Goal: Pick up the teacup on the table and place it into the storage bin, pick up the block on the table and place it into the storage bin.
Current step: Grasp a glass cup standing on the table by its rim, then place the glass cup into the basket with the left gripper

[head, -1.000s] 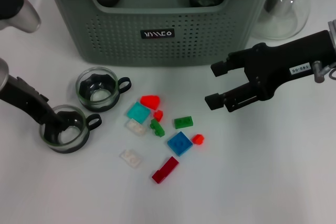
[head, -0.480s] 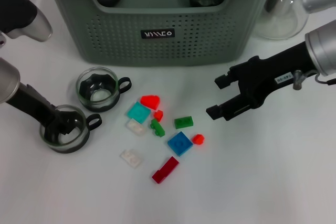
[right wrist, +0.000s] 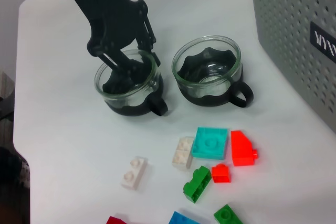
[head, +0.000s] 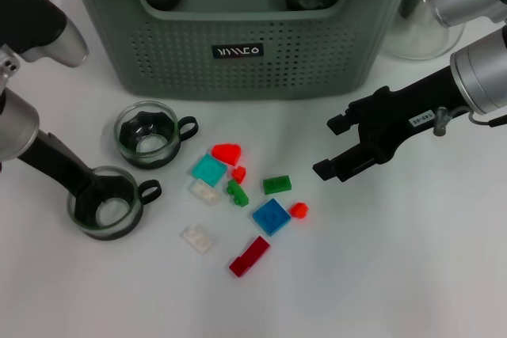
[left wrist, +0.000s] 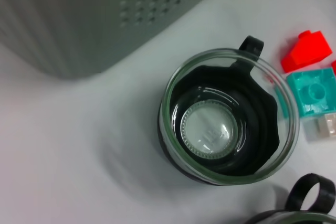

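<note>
Left claw (head: pixel 93 195) clenched on the rim of the teacup (head: pixel 107 213) at lower left, one finger inside for lifting to the bin (head: pixel 238 45) at top; right claw (head: pixel 333 148) released, poised to the right of the blocks (head: pixel 271 216) mid-table.

Both arms have silver-grey cylindrical links with black wrist sections. The left gripper (head: pixel 99 193) and right gripper (head: pixel 331 147) are matte black. A small white label and a thin cable sit at the right wrist.

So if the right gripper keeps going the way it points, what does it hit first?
Probably the green block just ahead of the open right gripper, though it may sit high enough to pass over it.
</note>
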